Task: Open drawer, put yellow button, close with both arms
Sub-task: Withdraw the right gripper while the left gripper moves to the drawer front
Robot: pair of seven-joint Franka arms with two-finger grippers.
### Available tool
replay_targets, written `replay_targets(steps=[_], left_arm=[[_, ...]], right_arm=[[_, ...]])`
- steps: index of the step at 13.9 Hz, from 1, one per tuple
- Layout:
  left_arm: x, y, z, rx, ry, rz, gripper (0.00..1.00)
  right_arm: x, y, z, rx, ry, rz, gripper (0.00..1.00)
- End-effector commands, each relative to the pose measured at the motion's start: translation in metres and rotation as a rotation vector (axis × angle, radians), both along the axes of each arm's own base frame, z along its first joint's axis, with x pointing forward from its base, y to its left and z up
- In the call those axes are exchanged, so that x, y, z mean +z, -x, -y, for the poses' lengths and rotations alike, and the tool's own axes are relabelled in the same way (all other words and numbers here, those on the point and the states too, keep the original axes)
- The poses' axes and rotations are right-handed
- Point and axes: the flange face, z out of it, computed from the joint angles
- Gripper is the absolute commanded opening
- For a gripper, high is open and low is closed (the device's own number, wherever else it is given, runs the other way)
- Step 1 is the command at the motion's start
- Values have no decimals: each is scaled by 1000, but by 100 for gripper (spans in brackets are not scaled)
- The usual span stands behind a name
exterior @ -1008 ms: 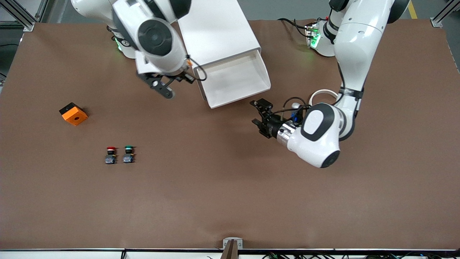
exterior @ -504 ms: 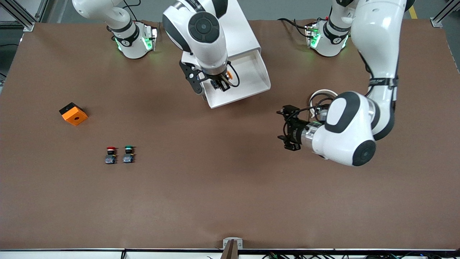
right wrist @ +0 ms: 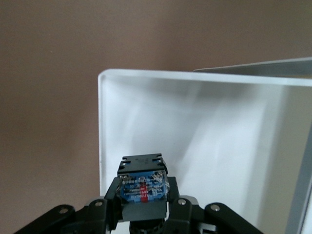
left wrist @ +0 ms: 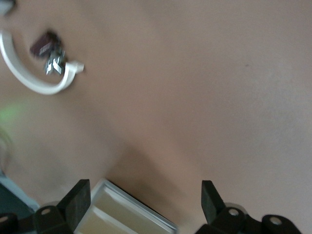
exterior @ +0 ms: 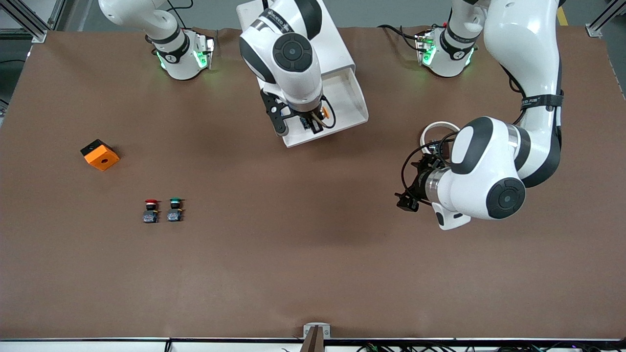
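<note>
The drawer (exterior: 348, 105) stands pulled out of the white cabinet (exterior: 332, 51), its white tray bare inside. My right gripper (exterior: 305, 121) hangs over the tray's corner toward the right arm's end, shut on the yellow button (exterior: 324, 113). The right wrist view shows the button's blue base (right wrist: 143, 187) clamped between the fingers of the right gripper (right wrist: 143, 197), with the tray wall (right wrist: 105, 122) below. My left gripper (exterior: 412, 182) is over bare table toward the left arm's end, open and holding nothing. In the left wrist view the left gripper (left wrist: 144, 204) frames a white-rimmed corner (left wrist: 126, 214) lying farther off.
An orange and black block (exterior: 100, 154) lies toward the right arm's end. A red-capped button (exterior: 151, 210) and a green-capped button (exterior: 174, 210) stand side by side nearer the camera. A white ring (exterior: 436, 128), also the white ring (left wrist: 34, 80), lies beside the left arm.
The right arm swung from beside the drawer to over its tray, carrying the button. The left arm drew away from the drawer toward its own end of the table, gripper open throughout.
</note>
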Motion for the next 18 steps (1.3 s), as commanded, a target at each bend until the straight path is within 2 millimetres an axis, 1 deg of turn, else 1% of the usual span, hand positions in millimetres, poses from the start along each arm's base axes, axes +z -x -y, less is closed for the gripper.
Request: replay_targets(steps=[1,2,3,5,7,8,9,10,11,12,14,15,16,17,18], left_arm=[[11,5,-1,-228,5,72,100],[11,7,0,-278,22,75,100],[18,9,1,-313,39,94,100],[18,18,11,-353,74,129,100],[19,34,15,-388,104,194,100],[18,47,19,-404,119,238,100],[15,58,23,-416,129,266,100],[10,69,29,-432,130,285,100],[6,74,35,-459,120,300,100],[5,77,42,-492,109,308,100],[6,89,65,-537,120,312,100],[6,94,72,-549,126,311,100],[6,98,79,-551,130,311,100],[2,102,85,-555,133,306,100],[-2,108,90,-560,138,306,100]], right_arm=[[-5,5,-15,-15,-2,-12,43],[-9,11,-20,-5,3,-15,43],[-11,12,-21,-2,5,-17,44],[-11,13,-22,1,4,-18,46],[-11,15,-24,5,6,-19,58],[-13,15,-23,3,8,-20,67],[-12,15,-23,3,7,-19,100],[-11,15,-23,3,6,-21,100],[-7,15,-23,4,2,-18,100],[4,14,-24,3,-11,-9,100],[20,11,-18,4,-5,-20,100],[33,8,-12,5,-2,-23,100],[43,7,-6,12,4,-31,100],[50,5,1,13,16,-34,100],[64,2,11,51,3,-30,100]])
